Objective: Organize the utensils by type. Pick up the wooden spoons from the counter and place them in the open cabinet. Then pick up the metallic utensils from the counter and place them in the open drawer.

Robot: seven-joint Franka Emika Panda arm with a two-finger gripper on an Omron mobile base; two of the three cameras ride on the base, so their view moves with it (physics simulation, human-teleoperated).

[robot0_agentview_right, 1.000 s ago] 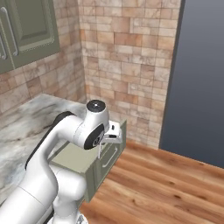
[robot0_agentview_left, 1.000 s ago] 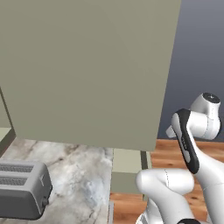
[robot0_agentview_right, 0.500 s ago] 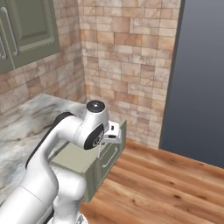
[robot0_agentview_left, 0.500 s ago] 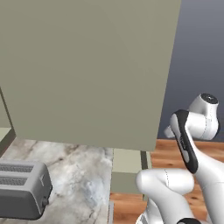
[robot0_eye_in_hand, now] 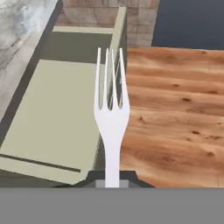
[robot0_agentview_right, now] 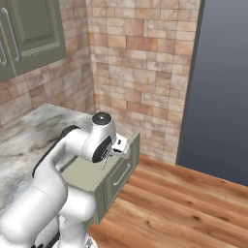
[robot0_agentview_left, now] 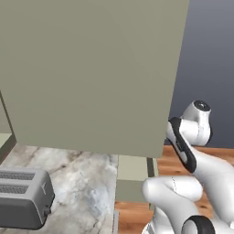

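Note:
My gripper (robot0_eye_in_hand: 112, 177) is shut on the handle of a white metal fork (robot0_eye_in_hand: 111, 116), one of the metallic utensils. The tines point away from the hand. In the hand view the fork hangs above the right wall of the open drawer (robot0_eye_in_hand: 57, 113), whose olive-green inside lies bare just left of it. In the right base view the gripper (robot0_agentview_right: 117, 147) hovers over the outer end of the drawer (robot0_agentview_right: 92, 172). The open cabinet door (robot0_agentview_left: 91, 68) takes up most of the left base view. The wooden spoons are out of view.
A grey toaster (robot0_agentview_left: 23, 196) stands on the marbled counter (robot0_agentview_left: 87, 183) left of the drawer (robot0_agentview_left: 132, 168). Wooden floor (robot0_agentview_right: 184, 203) lies beyond the drawer's front. A brick wall (robot0_agentview_right: 140, 72) and shut wall cupboards (robot0_agentview_right: 29, 34) stand behind the counter.

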